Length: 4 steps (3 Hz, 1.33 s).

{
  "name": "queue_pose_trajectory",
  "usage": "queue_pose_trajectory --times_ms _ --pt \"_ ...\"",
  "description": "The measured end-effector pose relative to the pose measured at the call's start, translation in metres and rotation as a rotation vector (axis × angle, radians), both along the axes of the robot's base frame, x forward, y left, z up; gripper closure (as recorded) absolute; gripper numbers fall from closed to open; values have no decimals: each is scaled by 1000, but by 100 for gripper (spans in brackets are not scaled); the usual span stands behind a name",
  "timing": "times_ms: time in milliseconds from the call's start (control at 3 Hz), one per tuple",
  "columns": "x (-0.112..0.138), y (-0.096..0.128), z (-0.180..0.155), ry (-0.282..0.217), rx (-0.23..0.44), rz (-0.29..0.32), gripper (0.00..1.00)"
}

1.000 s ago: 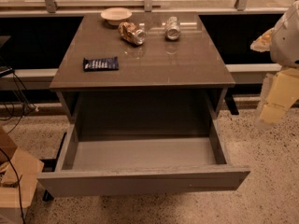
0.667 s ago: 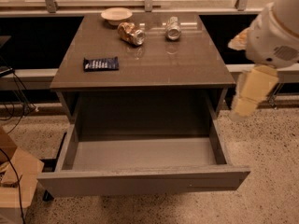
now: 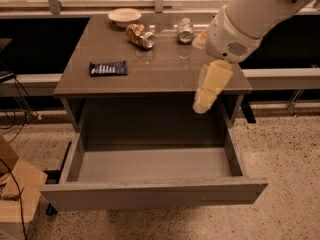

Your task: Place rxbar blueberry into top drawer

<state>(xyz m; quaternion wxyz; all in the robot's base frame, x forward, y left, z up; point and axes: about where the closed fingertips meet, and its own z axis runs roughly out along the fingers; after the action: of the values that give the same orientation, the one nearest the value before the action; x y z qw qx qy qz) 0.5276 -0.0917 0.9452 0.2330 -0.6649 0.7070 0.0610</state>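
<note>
The rxbar blueberry (image 3: 108, 68), a flat dark navy bar with white lettering, lies on the left part of the grey table top (image 3: 165, 71). The top drawer (image 3: 150, 196) is pulled wide open below the table top, and its grey inside holds nothing. My gripper (image 3: 201, 105) hangs from the white arm (image 3: 250, 14) over the table's right front corner, pointing down above the drawer's back right part. It is far to the right of the bar and holds nothing that I can see.
Two shiny cans (image 3: 140, 36) (image 3: 185, 30) lie on their sides at the back of the table, with a pale bowl (image 3: 124, 16) behind them. A cardboard box (image 3: 15, 194) and cables are on the floor at left. A rail runs behind the table.
The arm has swung in from the right edge of the view to the left, and the gripper is now over the table's right front corner.
</note>
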Motion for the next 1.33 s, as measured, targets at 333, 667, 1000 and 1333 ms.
queue_pose_trajectory --times_ms 333,667,1000,1333 --pt "27 35 -11 15 27 53 0" --pt "27 35 -11 15 27 53 0" --pt "57 56 -31 -1 87 -2 0" --pt "97 86 -56 5 144 -14 0"
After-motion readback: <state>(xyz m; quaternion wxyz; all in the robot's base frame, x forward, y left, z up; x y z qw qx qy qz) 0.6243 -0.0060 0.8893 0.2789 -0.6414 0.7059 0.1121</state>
